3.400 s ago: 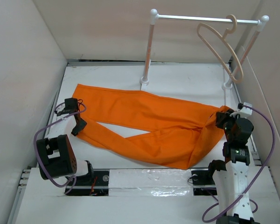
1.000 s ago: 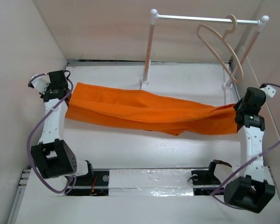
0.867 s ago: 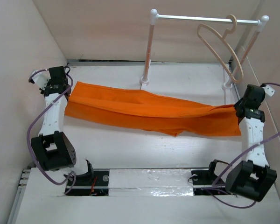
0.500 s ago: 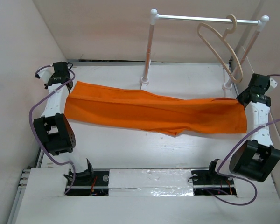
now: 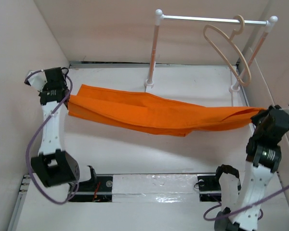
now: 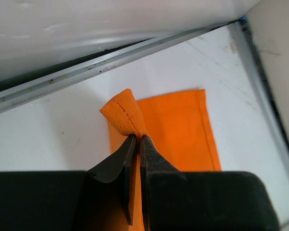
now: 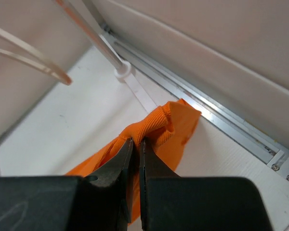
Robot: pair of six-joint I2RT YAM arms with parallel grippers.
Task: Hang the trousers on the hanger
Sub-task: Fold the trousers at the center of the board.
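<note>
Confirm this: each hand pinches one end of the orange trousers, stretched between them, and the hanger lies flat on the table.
Wrong on the hanger: the top view shows it hanging by its hook from the white rail. The rest stands.

Matt orange cloth, pale wood, white-coated metal

The trousers [image 5: 149, 113] are soft woven cloth, matt, with a fine ribbed grain and stitched hems. The hanger [image 7: 61, 76] on the rail [image 5: 207, 19] looks like smooth pale wood with a slight sheen. The rail is white-coated metal tube, the bench [image 5: 135, 154] below it smooth matt white board, and the fingers [image 6: 113, 166] dull black plastic.
</note>
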